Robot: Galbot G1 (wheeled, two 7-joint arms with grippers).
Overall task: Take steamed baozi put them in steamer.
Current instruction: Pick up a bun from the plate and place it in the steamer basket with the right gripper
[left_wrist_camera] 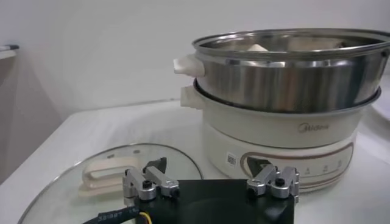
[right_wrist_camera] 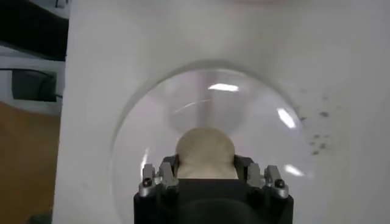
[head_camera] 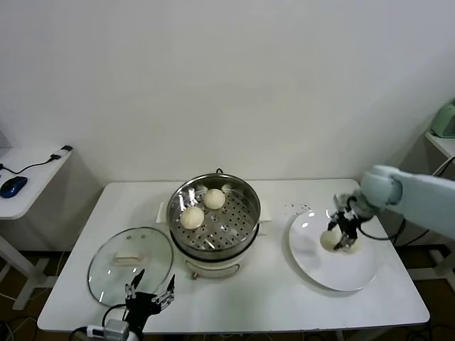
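- While the right gripper (head_camera: 346, 229) reaches down over the white plate (head_camera: 352, 278) at the right end of the white table (head_camera: 284, 298), its fingers are drawn in against the sides of one steamed baozi (head_camera: 348, 242) that is already lifted just off the plate.
- From the right wrist camera, that bun (right_wrist_camera: 205, 152) sits squarely between the two fingertips, domed and cream-white, with the plate's rim (right_wrist_camera: 131, 115) curving around it.
- A second bun (head_camera: 328, 240) lies on the same plate, just beside the gripped one, on the side away from the steamer.
- At the middle of the table stands the steamer (head_camera: 245, 195), a shiny steel pot on a white base, its perforated tray already carrying two more buns: one (head_camera: 192, 217) toward the robot's left and one (head_camera: 214, 198) just behind it, close together.
- Low at the near edge of the table, the left gripper (head_camera: 151, 293) hangs idle with its fingers spread wide and nothing between them.
- Its wrist camera looks across the round glass lid (left_wrist_camera: 67, 189), which lies flat on the table beside the steamer (left_wrist_camera: 286, 79).
- Off to the robot's left, a side desk (head_camera: 35, 177) holds a blue mouse (head_camera: 13, 186).
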